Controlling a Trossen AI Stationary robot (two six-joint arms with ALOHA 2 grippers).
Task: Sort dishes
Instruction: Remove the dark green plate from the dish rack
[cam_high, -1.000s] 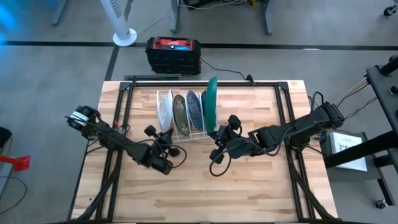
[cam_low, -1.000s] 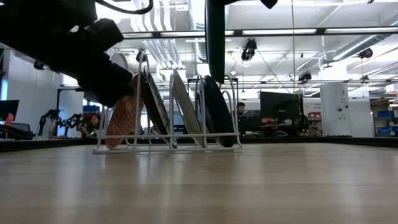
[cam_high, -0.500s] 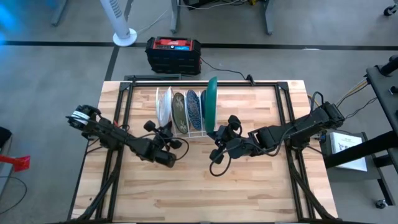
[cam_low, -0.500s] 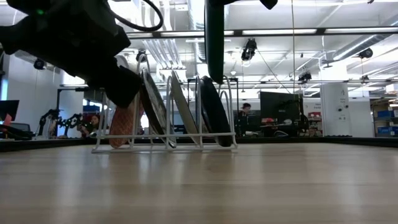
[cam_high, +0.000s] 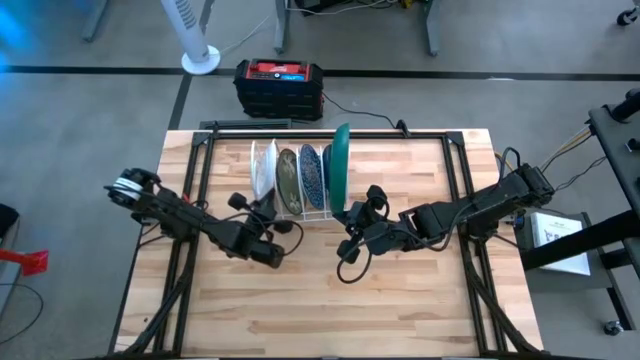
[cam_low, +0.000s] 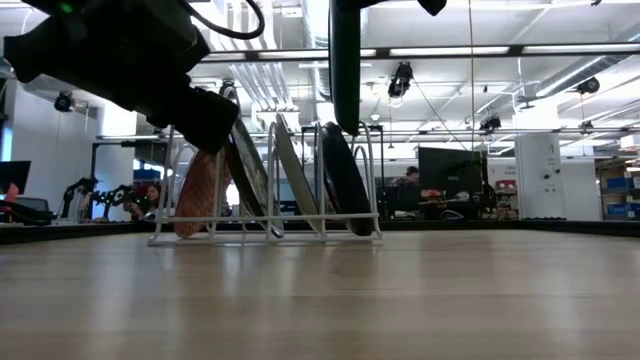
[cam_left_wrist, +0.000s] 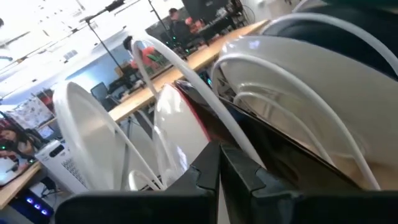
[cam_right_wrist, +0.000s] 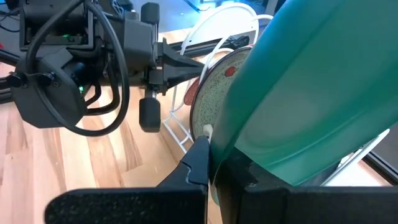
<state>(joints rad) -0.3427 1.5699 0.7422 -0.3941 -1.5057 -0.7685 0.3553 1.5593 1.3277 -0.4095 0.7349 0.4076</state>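
A white wire rack (cam_high: 305, 213) holds four dishes on edge: a red-pink patterned plate (cam_high: 263, 170) at its left end, a greyish-brown one (cam_high: 288, 180), a blue speckled one (cam_high: 312, 176) and a dark blue one. A dark green plate (cam_high: 340, 160) hangs edge-on above the rack's right end, with my right gripper (cam_high: 350, 215) shut on it. My left gripper (cam_high: 266, 212), shut, points level at the red-pink plate (cam_left_wrist: 196, 115) from the near left. My left gripper has its shut fingertips (cam_left_wrist: 214, 155) against the near rim of the red-pink plate (cam_left_wrist: 200, 127), coming level from the table's near-left side. The fingers themselves hide the exact spot. The plate stands on edge in the rack, leaning. My right gripper pinches the green plate's rim (cam_right_wrist: 231, 146) at its near edge between its two fingers, slanting slightly down from the table's near right. The plate stands upright, its lower edge (cam_low: 346, 125) lifted clear above the rack.
Black frame rails (cam_high: 190, 170) run along the table's sides and far edge. A black and red box (cam_high: 280, 85) and a white fan base (cam_high: 200, 60) stand on the floor beyond the far edge. Bare wood (cam_high: 330, 310) lies toward the near edge.
My left gripper, still shut, has swung toward the table's far edge and the rack's left end and has risen a little. The red-pink plate stands a little more upright than before. My right gripper and the green plate have kept still.
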